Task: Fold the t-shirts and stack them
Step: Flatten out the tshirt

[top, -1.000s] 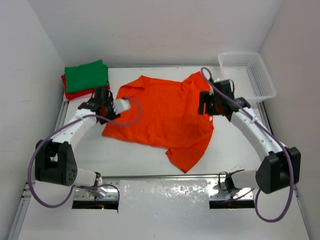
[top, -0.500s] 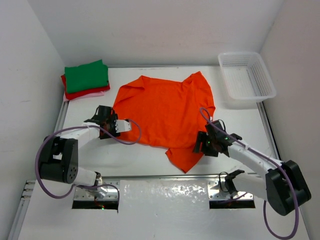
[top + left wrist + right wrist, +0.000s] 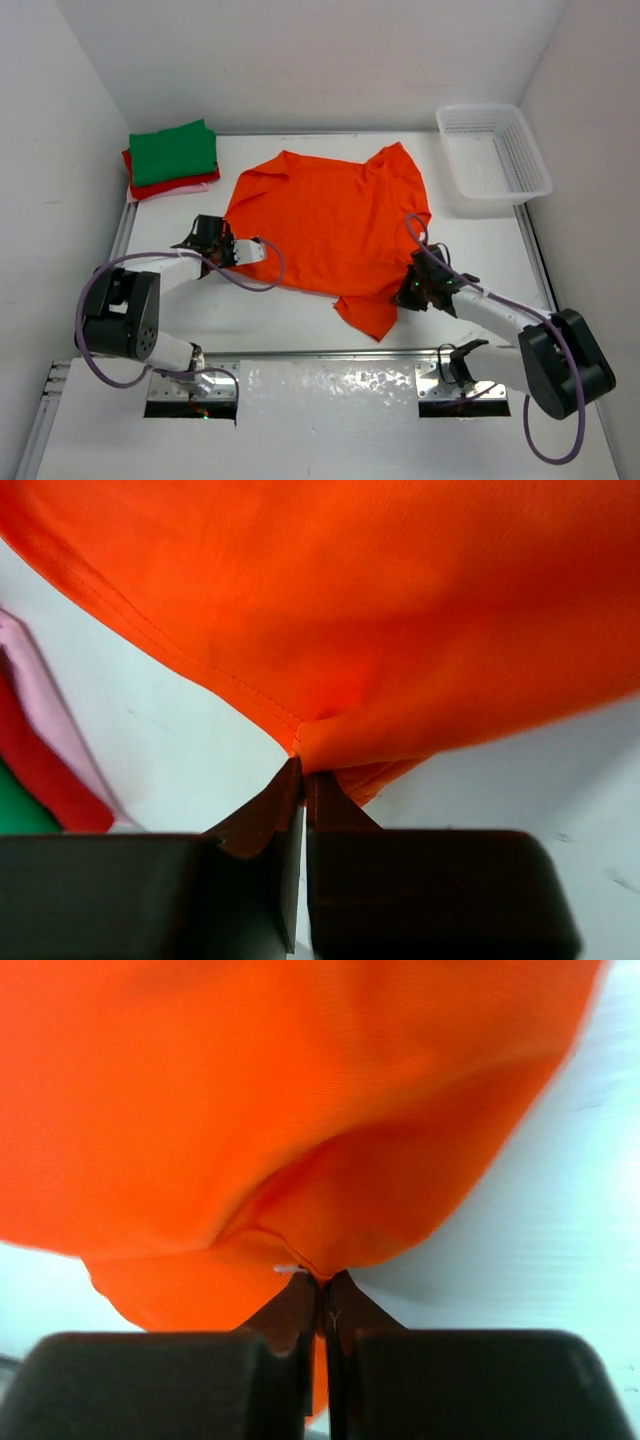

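The orange t-shirt [image 3: 330, 225] lies spread out, a little crumpled, in the middle of the table. My left gripper [image 3: 228, 252] is low at its near-left corner. In the left wrist view the gripper [image 3: 302, 772] is shut on a pinch of the orange hem [image 3: 330, 730]. My right gripper [image 3: 410, 290] is at the shirt's near-right edge. The right wrist view shows it [image 3: 325, 1280] shut on a fold of orange cloth [image 3: 300, 1160]. A folded stack sits at the far left: green t-shirt [image 3: 172, 150] on top, red [image 3: 160, 188] under it, pink [image 3: 40, 710] at the bottom.
A white mesh basket [image 3: 530, 165] stands at the far right corner. White walls close in the table on the left, back and right. A metal rail [image 3: 320, 355] runs along the near edge between the arm bases.
Both grippers went from open to shut on the orange shirt's near edge. The right arm swung from the shirt's far right down to its near-right edge. The left arm came down at the near-left corner.
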You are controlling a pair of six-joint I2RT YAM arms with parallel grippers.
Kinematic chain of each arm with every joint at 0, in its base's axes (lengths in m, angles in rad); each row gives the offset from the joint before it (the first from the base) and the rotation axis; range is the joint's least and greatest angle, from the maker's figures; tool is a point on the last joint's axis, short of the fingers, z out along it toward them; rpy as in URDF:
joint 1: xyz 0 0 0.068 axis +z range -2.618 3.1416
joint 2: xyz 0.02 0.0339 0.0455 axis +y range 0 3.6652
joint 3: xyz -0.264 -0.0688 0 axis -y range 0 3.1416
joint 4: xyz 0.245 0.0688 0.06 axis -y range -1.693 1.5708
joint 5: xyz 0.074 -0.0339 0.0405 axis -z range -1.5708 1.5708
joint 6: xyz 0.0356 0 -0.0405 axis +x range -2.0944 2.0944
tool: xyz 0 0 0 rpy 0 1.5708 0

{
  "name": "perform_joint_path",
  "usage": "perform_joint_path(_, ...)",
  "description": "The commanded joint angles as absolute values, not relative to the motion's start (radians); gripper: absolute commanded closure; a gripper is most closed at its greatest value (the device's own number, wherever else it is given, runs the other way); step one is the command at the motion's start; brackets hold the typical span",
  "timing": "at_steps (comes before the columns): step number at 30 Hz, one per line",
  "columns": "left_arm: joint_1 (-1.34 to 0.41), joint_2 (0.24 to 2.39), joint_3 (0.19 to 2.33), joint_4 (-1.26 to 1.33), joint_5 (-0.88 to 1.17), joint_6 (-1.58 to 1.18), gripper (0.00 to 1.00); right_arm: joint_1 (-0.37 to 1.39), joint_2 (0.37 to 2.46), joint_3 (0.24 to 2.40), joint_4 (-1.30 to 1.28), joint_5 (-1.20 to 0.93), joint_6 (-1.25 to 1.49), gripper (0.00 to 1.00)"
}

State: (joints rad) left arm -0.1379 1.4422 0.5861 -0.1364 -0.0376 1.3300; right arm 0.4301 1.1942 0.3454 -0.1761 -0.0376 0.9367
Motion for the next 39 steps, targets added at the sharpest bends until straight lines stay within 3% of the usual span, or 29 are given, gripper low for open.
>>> perform_joint_path(1, -0.152, 1.381, 0.581, -0.190, 0.043, 1.250, 1.00, 0.315, 1.137, 0.322, -0.233, 0.018, 0.902, 1.00)
perform_joint_path(4, -0.269, 1.361, 0.562, -0.250, 0.026, 1.111, 1.00, 0.243, 1.117, 0.408, -0.348, 0.083, 0.737, 0.97)
perform_joint_path(7, -0.359, 1.373, 0.516, -0.238, -0.063, 1.034, 1.00, 0.232, 1.166, 0.542, -0.458, 0.139, 0.635, 0.74)
perform_joint_path(8, -0.392, 1.379, 0.511, -0.238, -0.075, 0.993, 1.00, 0.232, 1.199, 0.572, -0.504, 0.137, 0.596, 0.61)
perform_joint_path(11, -0.402, 1.385, 0.520, -0.255, -0.086, 0.936, 1.00, 0.232, 1.198, 0.588, -0.552, 0.123, 0.580, 0.46)
perform_joint_path(19, -0.403, 1.364, 0.540, -0.330, -0.078, 0.891, 1.00, 0.258, 0.979, 0.439, -0.604, 0.129, 0.699, 0.40)
perform_joint_path(27, -0.403, 1.371, 0.548, -0.316, -0.090, 0.877, 1.00, 0.417, 1.080, 0.362, -0.447, 0.060, 0.841, 0.39)
perform_joint_path(29, -0.403, 1.367, 0.546, -0.318, -0.100, 0.876, 1.00, 0.417, 1.115, 0.347, -0.407, 0.066, 0.841, 0.41)
perform_joint_path(30, -0.403, 1.364, 0.548, -0.318, -0.106, 0.873, 1.00, 0.417, 1.132, 0.336, -0.394, 0.063, 0.844, 0.46)
perform_joint_path(31, -0.403, 1.361, 0.548, -0.324, -0.113, 0.870, 1.00, 0.416, 1.155, 0.328, -0.368, 0.063, 0.845, 0.69)
perform_joint_path(34, -0.403, 1.348, 0.555, -0.348, -0.114, 0.854, 1.00, 0.405, 1.138, 0.310, -0.341, 0.067, 0.862, 1.00)
perform_joint_path(39, -0.387, 1.364, 0.636, -0.360, -0.078, 0.805, 1.00, 0.264, 1.120, 0.408, -0.284, 0.036, 0.770, 1.00)
